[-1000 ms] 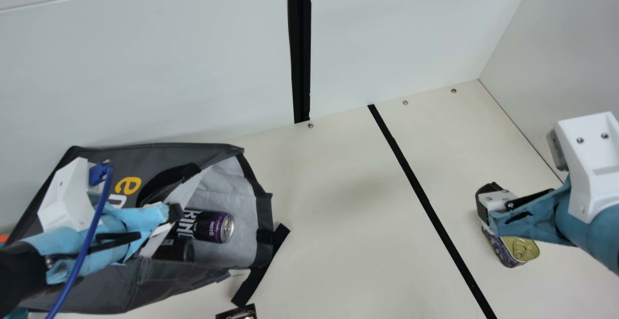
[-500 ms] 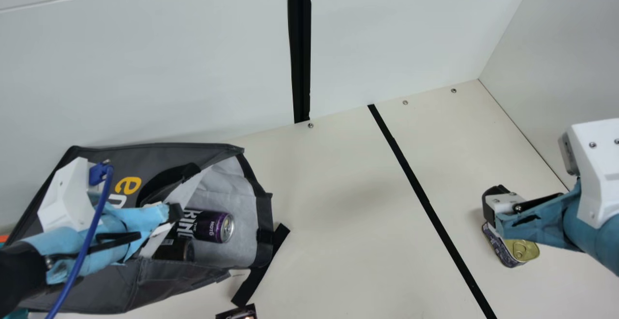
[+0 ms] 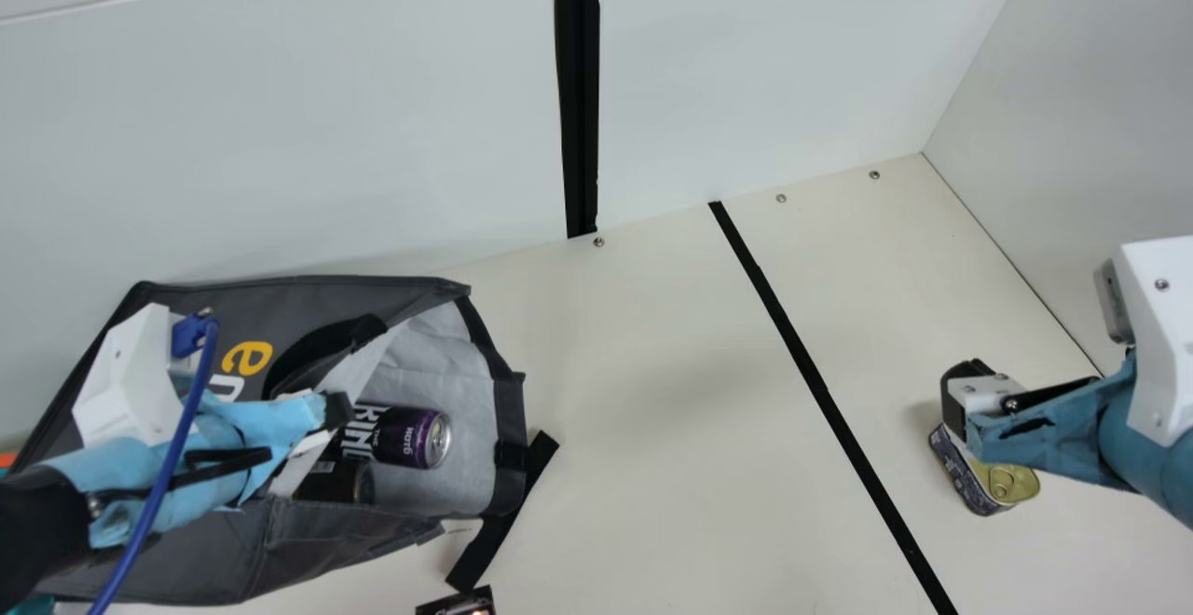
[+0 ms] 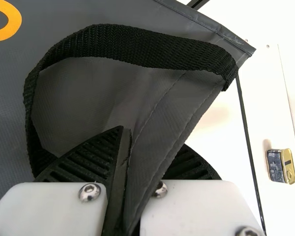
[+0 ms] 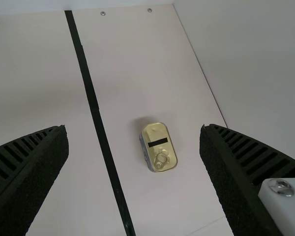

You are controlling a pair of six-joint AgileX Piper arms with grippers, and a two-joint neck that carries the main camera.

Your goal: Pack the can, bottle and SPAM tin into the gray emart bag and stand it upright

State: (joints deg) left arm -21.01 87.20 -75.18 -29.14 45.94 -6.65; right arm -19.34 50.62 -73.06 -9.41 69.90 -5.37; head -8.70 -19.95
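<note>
The gray bag lies on its side at the left of the main view, its mouth facing right. Inside it are a purple can and a dark cylindrical item. My left gripper is shut on the bag's edge; in the left wrist view that gripper pinches the gray fabric beside a black strap. The SPAM tin stands on the table at the right, under my right gripper. In the right wrist view the tin lies between the widely parted fingers of my right gripper, some way beyond them.
A black tape line crosses the table between bag and tin. A black strap trails from the bag's mouth, and a small dark object sits at the near edge. White walls bound the back and right.
My right gripper has moved a little to the right and slightly nearer in the main view, above the tin. The left arm, the bag and its contents have kept still.
</note>
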